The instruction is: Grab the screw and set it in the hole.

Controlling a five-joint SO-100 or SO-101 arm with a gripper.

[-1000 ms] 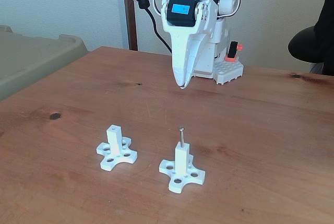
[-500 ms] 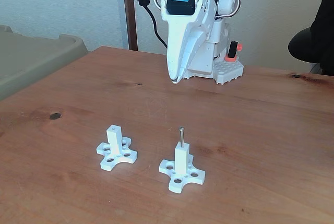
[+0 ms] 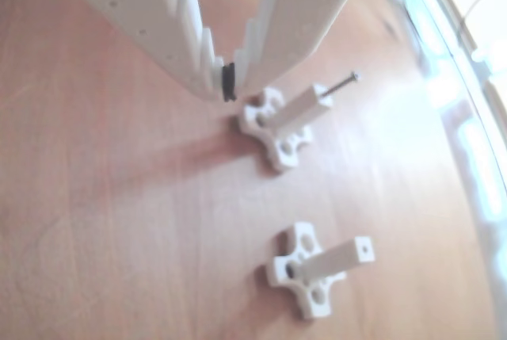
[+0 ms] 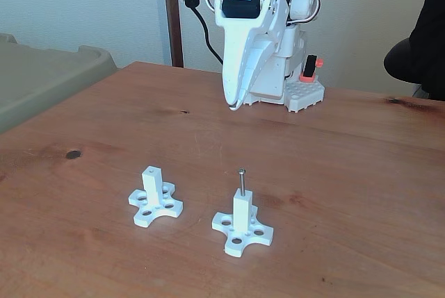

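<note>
Brown desk (image 4: 348, 173); tool (image 4: 235, 107) hangs closed and empty, well behind the screw (image 4: 241, 180), which stands upright in the right post.

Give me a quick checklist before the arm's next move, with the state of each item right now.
1. Screw standing upright in the post on the right in the fixed view: ok.
2. Gripper lifted clear of the screw: ok.
3. Gripper empty: ok, jaws closed with no screw between them.
4. Both posts upright on the table: ok.
5. Hole in the other post free: ok.
6. How deep the screw sits: cannot tell.
</note>
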